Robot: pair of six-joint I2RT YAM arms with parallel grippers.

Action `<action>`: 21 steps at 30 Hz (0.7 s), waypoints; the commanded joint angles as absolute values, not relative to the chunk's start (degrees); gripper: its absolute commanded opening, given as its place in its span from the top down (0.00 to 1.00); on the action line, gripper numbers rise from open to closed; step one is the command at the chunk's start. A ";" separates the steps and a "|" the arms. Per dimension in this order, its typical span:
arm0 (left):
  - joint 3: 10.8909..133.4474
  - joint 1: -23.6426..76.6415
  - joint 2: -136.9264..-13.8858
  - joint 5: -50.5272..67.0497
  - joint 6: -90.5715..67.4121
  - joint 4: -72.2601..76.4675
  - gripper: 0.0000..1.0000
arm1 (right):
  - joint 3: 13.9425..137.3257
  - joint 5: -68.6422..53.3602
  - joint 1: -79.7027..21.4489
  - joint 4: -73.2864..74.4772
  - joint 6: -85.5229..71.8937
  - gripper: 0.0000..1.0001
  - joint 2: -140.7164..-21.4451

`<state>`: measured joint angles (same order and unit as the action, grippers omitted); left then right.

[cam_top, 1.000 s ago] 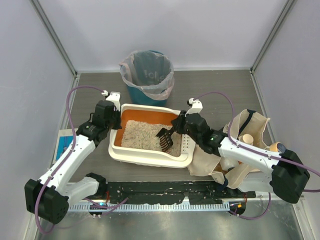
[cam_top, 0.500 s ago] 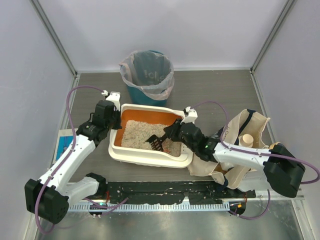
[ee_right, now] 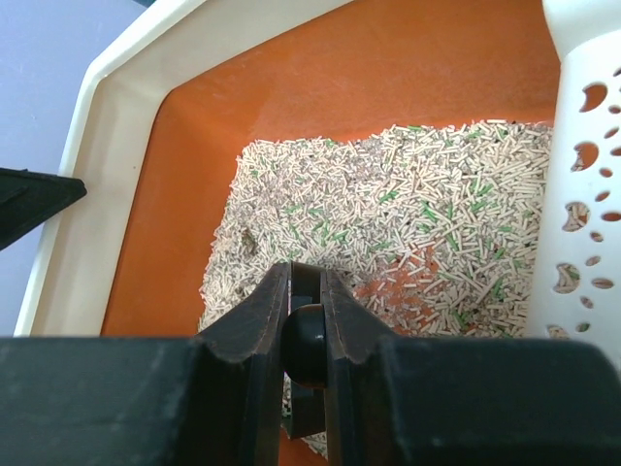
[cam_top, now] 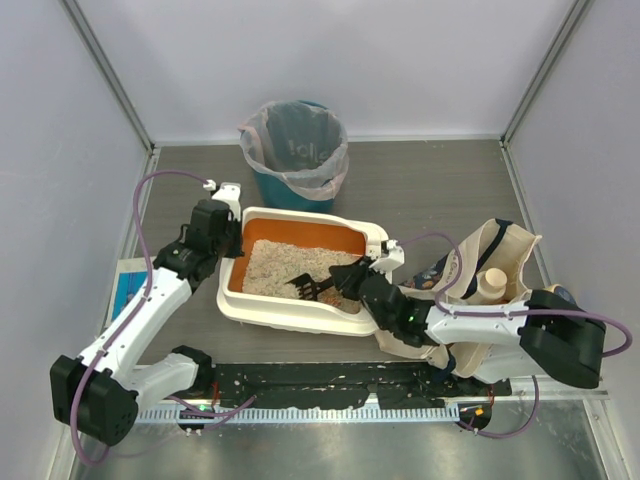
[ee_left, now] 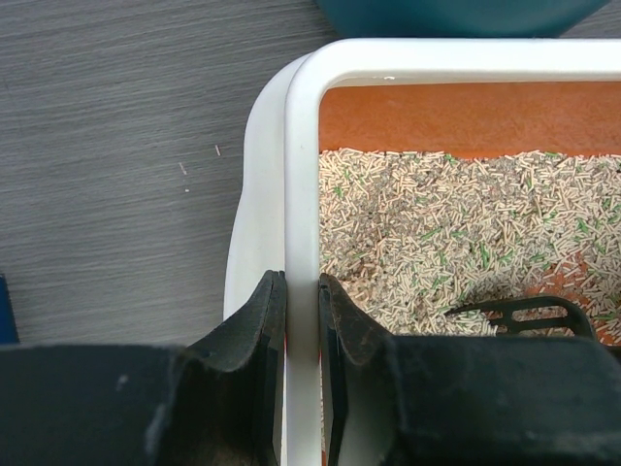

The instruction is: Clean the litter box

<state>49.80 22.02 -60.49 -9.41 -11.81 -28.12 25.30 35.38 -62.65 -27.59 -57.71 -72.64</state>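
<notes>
One litter box (cam_top: 290,314) – one scoop (cam_top: 308,288)

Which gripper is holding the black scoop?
The right gripper: it pinches the black scoop by its handle, while the left gripper clamps the rim of the litter box.

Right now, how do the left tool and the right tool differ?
The left tool clamps the white rim of the litter box; the right tool clamps the handle of a black scoop. The left tool sits at the edge; the right tool reaches in over the litter. Both are shut.
</notes>
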 commanded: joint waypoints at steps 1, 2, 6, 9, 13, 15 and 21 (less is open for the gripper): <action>50.27 23.38 -63.37 -4.83 -13.97 -27.60 1.00 | 23.64 39.64 -65.65 -22.58 -57.13 0.99 -77.69; 50.27 23.38 -63.46 -4.83 -14.06 -27.68 1.00 | 23.73 39.90 -65.92 -23.54 -57.30 0.99 -78.48; 50.27 23.82 -63.72 -5.10 -14.15 -27.68 1.00 | 23.29 40.26 -66.45 -32.31 -58.53 0.99 -84.97; 50.27 24.26 -63.81 -5.27 -14.15 -27.77 1.00 | 24.17 38.50 -66.45 -37.33 -58.10 0.99 -88.50; 50.27 24.78 -63.90 -5.36 -13.89 -27.68 1.00 | 25.66 35.60 -66.45 -40.77 -57.66 0.99 -91.93; 50.27 24.79 -63.81 -5.36 -13.80 -27.77 1.00 | 26.45 33.93 -66.36 -41.65 -57.31 0.99 -93.16; 50.27 25.31 -63.63 -5.36 -13.71 -27.77 1.00 | 27.77 24.54 -64.43 -50.24 -57.04 0.99 -99.65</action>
<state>50.46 23.33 -61.65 -11.49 -11.77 -27.99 27.88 35.16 -64.18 -52.07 -61.21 -92.66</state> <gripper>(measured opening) 0.194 0.213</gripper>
